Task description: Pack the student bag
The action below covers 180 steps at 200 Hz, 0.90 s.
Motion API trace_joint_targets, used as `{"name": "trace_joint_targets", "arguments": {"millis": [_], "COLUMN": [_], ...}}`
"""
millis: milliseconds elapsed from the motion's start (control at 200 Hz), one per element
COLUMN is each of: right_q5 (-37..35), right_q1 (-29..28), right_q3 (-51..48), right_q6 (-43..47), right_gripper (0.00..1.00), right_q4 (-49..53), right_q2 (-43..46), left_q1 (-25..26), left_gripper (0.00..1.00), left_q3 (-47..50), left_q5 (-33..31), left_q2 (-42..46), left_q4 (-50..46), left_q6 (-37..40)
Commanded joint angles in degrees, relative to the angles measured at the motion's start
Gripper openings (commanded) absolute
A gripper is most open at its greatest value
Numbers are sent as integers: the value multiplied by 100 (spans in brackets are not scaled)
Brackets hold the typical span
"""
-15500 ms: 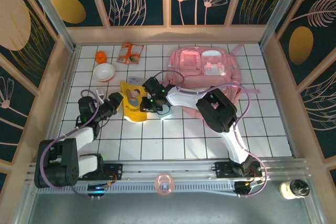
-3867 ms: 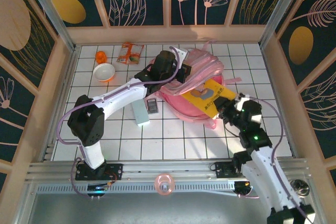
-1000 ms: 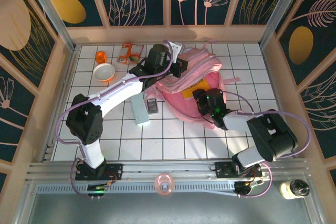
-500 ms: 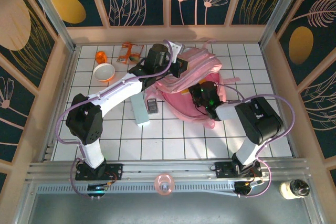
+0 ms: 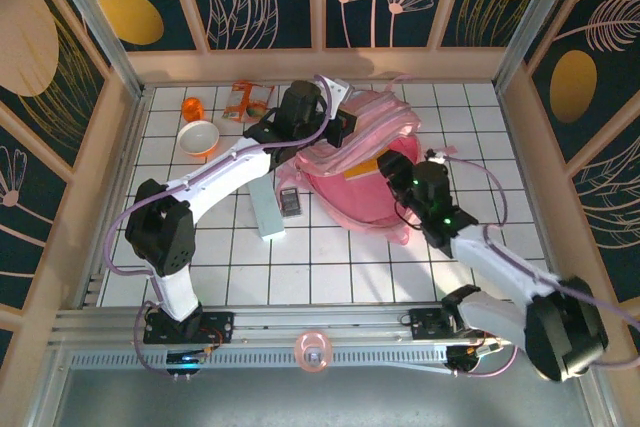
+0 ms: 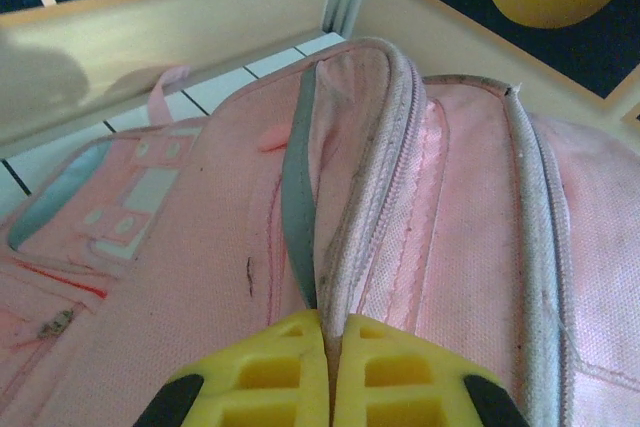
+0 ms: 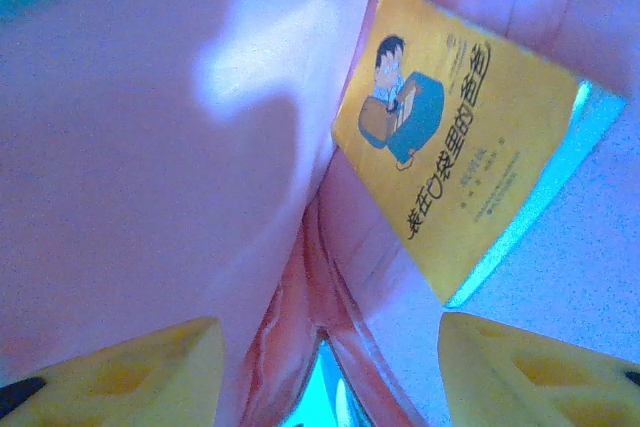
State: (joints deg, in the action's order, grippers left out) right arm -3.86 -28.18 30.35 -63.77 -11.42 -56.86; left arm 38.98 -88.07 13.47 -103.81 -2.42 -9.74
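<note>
Both arms rise from a metal rail (image 5: 300, 322) at the near edge of the white gridded desk (image 5: 330, 257). A small pink round object (image 5: 313, 350) sits on the rail between the two bases.

Left of centre, a pale green box (image 5: 267, 213) lies flat on the desk. A small dark flat device (image 5: 290, 200) lies just beside it, and both are near the left side of the bag.

The student bag (image 5: 365, 205) lies right of centre, toward the back of the desk. Its main compartment is open and the pink lining shows.

The right gripper (image 5: 405, 169) is at the mouth of this compartment. In the right wrist view its yellow fingers (image 7: 130, 362) stand wide apart with nothing between them. Beyond them a yellow book (image 7: 450, 137) with a cartoon figure on its cover lies tilted against the lining inside the bag.

Farther back, the left arm reaches across the desk, and the left gripper (image 5: 340, 132) is at the bag's upper edge. In the left wrist view its yellow fingers (image 6: 270, 372) are pressed together on the zip-lined rim of the opening, pinching the fabric and holding it raised.

At the far left of the desk, left of the bag, are a white bowl (image 5: 198, 137), a small orange object (image 5: 192, 107) and a snack packet (image 5: 248, 100).
</note>
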Motion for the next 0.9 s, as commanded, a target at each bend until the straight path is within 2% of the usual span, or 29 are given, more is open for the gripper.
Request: {"name": "trace_joint_targets", "arguments": {"millis": [0,180,375,445,570,721,816,896], "right_q5": [-381,-717,-1081,-1070,-853,-693,-643,-565], "right_q1": [33,73,83,76,77,83,85,84], "right_q3": [289,1004,1455,1472,1411,1235,1144,1091], "right_q6": [838,1545,2301,2483,2657,2762,2892,3249], "right_gripper": [59,63,65,65,65,65,65,65], "right_q4": [1939,3414,3801,3742,3516,3243,3114,2927], "right_q2": [647,1610,1942,1929,1889,1907,1898,1902], "left_q1": [-45,-41,65,301,802,872,869,860], "left_gripper": [0,0,0,0,0,0,0,4], "left_q3": [-320,-37,914,1351,1722,1695,1838,1979], "left_q5": [99,706,1390,1263,432,184,143,81], "left_q2": [174,264,208,149,-334,-1020,-948,-697], "left_q4": [253,-87,42,67,-262,-537,-284,158], "left_q6": [589,1637,2483,3167,4199,4184,3944,3480]}}
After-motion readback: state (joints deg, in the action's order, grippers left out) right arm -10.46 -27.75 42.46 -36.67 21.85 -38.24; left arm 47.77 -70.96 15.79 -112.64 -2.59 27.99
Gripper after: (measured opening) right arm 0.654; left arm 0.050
